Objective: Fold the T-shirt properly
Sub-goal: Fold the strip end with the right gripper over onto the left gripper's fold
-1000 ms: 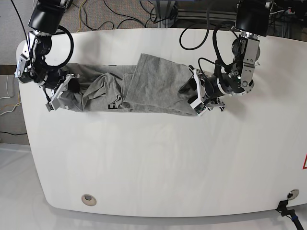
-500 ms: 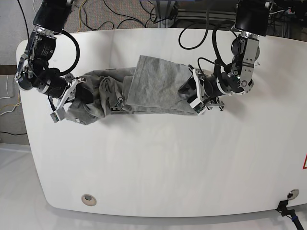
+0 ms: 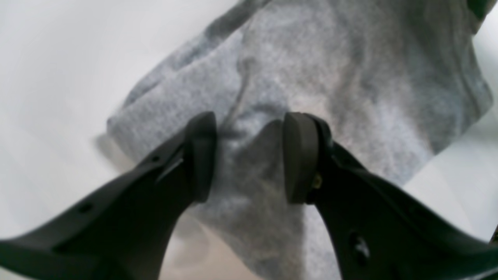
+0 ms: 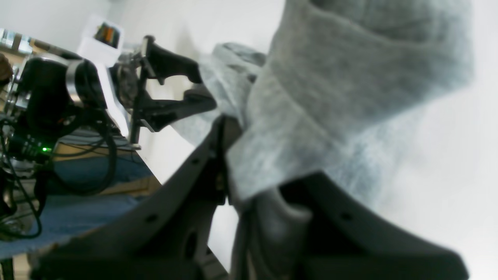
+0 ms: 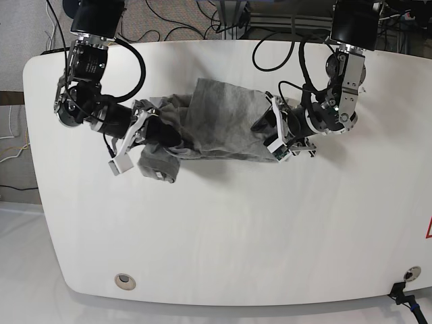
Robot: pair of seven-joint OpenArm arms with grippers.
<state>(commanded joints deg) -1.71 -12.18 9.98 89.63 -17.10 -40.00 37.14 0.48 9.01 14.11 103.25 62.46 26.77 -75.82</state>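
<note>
Grey heathered cotton, the soft wrinkled T-shirt (image 5: 216, 125) lay bunched across the far half of a white table (image 5: 223, 229). Nearest, the right gripper (image 5: 128, 145) pinched a lifted end; farther right, the left gripper (image 3: 249, 155) stood parted around cloth. Risk: a loose pinch could let the fabric slip.

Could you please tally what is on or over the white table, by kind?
Garments: 1, the grey T-shirt
Grippers: 2, the right gripper shut on the T-shirt's end, the left gripper with fingers apart around its other end
Round fittings in the table: 2, one and another
Total: 5
</note>
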